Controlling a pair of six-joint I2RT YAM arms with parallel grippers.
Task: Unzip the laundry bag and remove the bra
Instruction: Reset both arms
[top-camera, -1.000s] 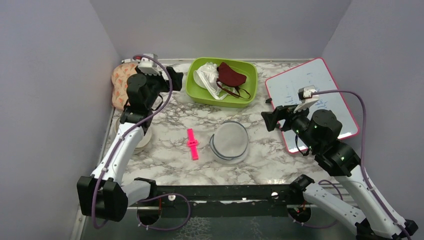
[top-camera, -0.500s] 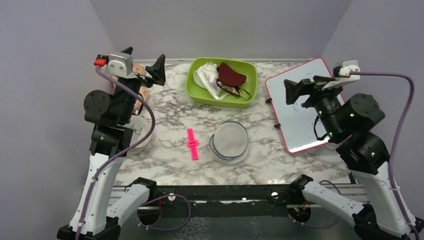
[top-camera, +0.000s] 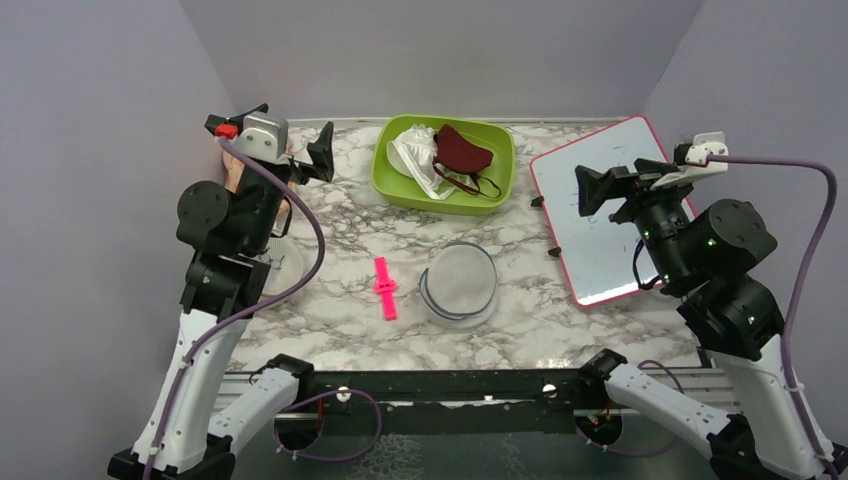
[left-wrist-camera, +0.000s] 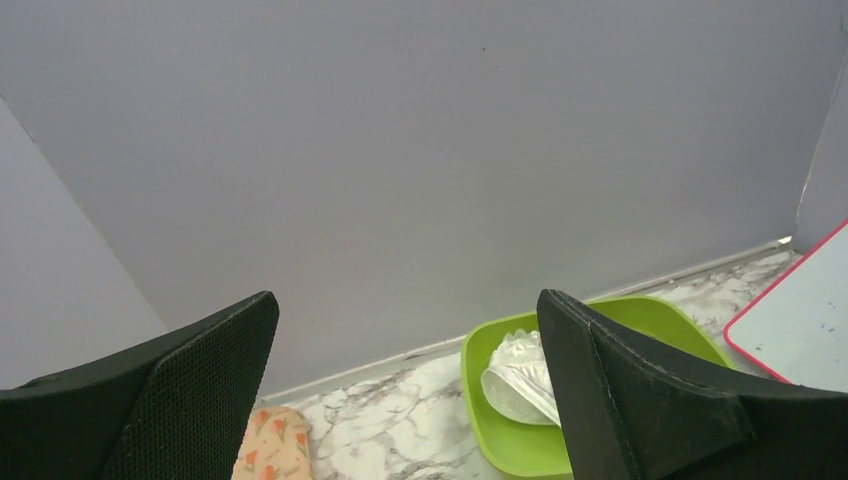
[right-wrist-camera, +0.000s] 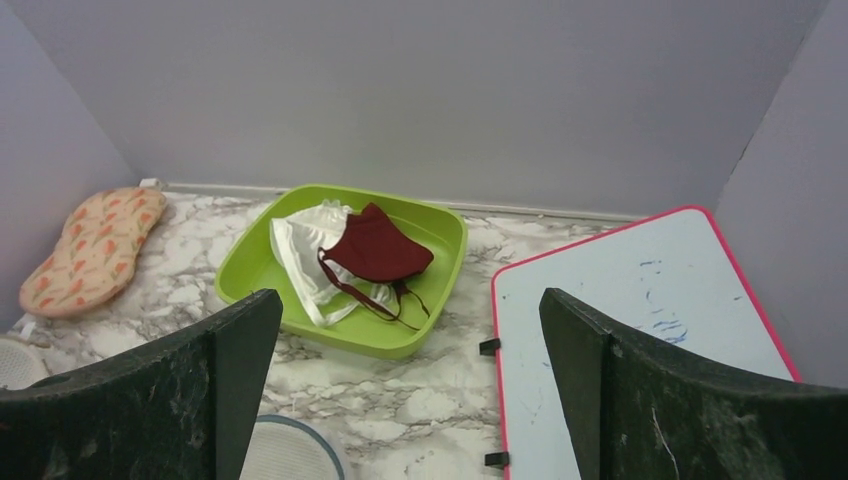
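Observation:
The laundry bag (top-camera: 458, 283), a round white-grey mesh case with a dark zip rim, lies shut in the middle of the marble table; its edge shows in the right wrist view (right-wrist-camera: 290, 452). No bra shows through its mesh. My left gripper (top-camera: 290, 128) is open and empty, raised high at the back left, far from the bag; the left wrist view (left-wrist-camera: 407, 300) looks at the back wall. My right gripper (top-camera: 620, 180) is open and empty, raised over the whiteboard, well right of the bag; it also shows in the right wrist view (right-wrist-camera: 410, 300).
A green tray (top-camera: 388, 185) at the back holds a white bra (top-camera: 415, 160) and a maroon bra (top-camera: 462, 150). A pink clip (top-camera: 385, 288) lies left of the bag. A pink-rimmed whiteboard (top-camera: 600, 240) lies on the right. A floral pad (right-wrist-camera: 95, 250) and a beige mesh case (top-camera: 285, 268) sit at the left.
Both arms have risen from low, stretched-out poses to high ones, with the grippers lifted off the table. In the last half second the left gripper tilted down slightly. The bag has not moved.

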